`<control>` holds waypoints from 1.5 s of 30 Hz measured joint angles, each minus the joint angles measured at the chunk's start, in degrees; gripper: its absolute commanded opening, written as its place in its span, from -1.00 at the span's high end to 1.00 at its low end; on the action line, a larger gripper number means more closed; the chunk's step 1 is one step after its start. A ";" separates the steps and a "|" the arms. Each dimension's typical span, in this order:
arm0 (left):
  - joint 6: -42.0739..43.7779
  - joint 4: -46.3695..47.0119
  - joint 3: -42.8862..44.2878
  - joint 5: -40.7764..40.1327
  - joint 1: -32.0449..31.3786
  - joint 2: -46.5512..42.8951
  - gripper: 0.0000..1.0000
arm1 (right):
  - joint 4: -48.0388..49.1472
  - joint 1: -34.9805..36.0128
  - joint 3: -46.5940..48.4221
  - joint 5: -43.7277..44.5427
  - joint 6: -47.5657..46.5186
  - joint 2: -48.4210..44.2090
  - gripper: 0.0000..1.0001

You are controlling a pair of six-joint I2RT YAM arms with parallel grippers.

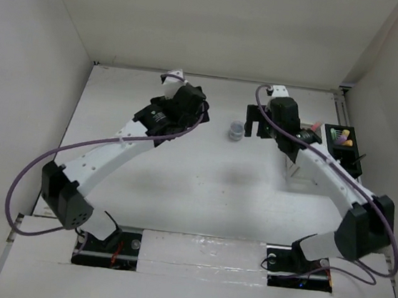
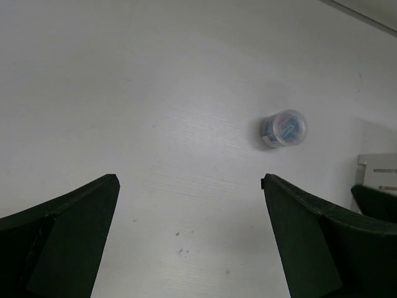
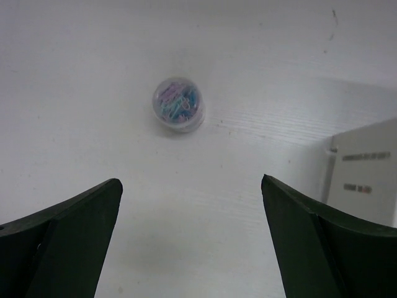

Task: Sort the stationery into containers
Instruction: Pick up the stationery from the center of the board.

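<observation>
A small clear round tub (image 1: 236, 130) of coloured paper clips stands on the table between my two grippers. It also shows in the left wrist view (image 2: 283, 128) and the right wrist view (image 3: 178, 104). My left gripper (image 1: 200, 110) (image 2: 190, 183) is open and empty, to the left of the tub. My right gripper (image 1: 254, 123) (image 3: 190, 183) is open and empty, to the right of it. The black container (image 1: 344, 145) at far right holds yellow, green and orange highlighters. The white container (image 1: 298, 172) (image 3: 366, 171) is partly hidden under my right arm.
White walls close in the table on the left, back and right. A pink tip (image 1: 317, 124) sticks up beside the right arm, near the containers. The white container's edge (image 2: 378, 169) shows at the right of the left wrist view.
</observation>
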 measured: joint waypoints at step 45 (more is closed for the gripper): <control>4.17 -6.27 -24.37 -7.41 0.31 -30.21 -1.00 | -5.92 0.04 24.20 -4.79 -3.54 36.46 1.00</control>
